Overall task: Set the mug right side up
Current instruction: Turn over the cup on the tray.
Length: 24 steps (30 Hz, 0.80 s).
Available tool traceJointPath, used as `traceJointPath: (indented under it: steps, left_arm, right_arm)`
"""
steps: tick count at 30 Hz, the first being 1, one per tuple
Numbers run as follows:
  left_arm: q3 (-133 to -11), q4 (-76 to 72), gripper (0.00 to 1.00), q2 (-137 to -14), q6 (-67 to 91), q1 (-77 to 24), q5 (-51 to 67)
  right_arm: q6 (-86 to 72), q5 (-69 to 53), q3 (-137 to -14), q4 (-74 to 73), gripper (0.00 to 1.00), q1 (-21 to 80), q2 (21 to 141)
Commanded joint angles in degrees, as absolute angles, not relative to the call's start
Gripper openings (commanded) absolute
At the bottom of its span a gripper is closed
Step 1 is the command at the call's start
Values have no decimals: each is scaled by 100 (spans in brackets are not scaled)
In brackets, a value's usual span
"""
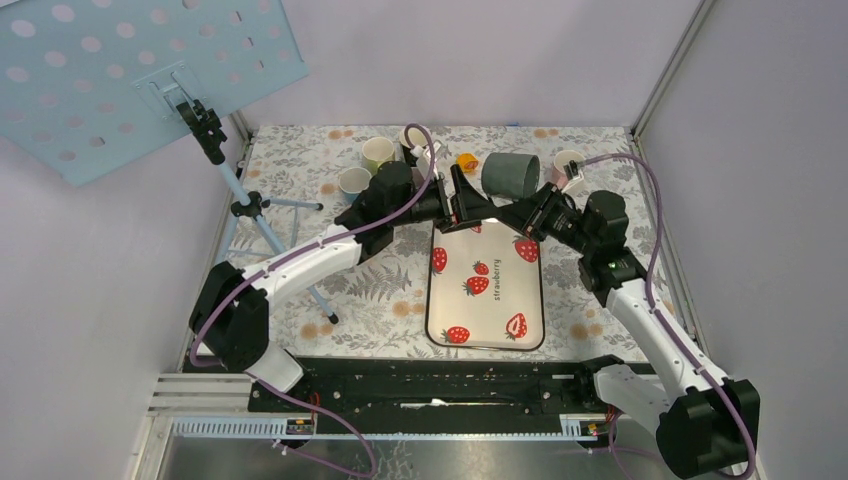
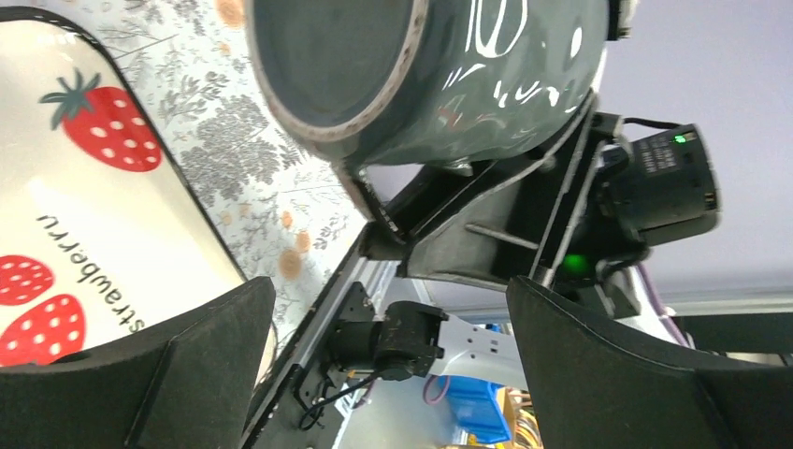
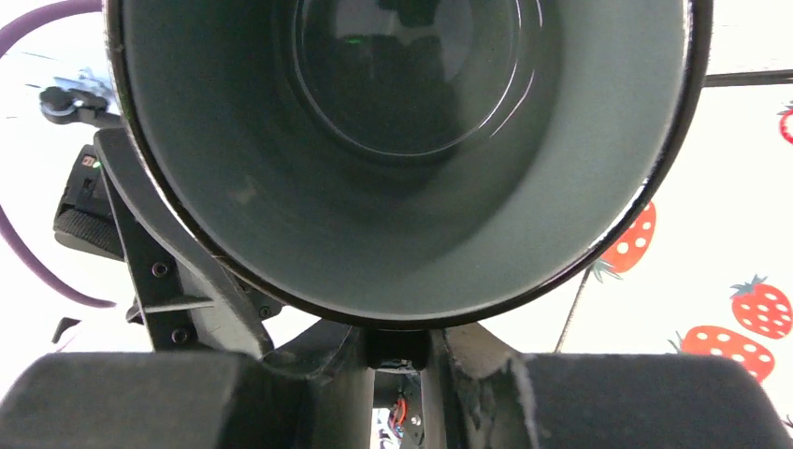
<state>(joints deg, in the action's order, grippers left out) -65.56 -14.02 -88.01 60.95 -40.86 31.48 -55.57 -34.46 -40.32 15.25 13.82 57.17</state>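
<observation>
Right wrist sees mug [image 3: 402, 187] interior, left wrist its base

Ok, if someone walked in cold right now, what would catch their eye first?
The dark grey mug, tipped on its side just beyond the far end of the strawberry tray, with the right gripper shut on its handle. Next, the left gripper, open right beside the mug and holding nothing.
</observation>
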Motion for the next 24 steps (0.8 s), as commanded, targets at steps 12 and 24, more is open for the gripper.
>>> traceJointPath:
  steps: [12,24]
  left_arm:
    - [-7348,313,99,-8393,4412,-4093,2542]
    - [-7495,1009,99,-8336,3742,-4095,2707]
  right_arm:
    - [-3673,-1965,-5468,-1268,0,1363,5512]
    - [-3165,-367,-5862,-2784,0,1362,5864]
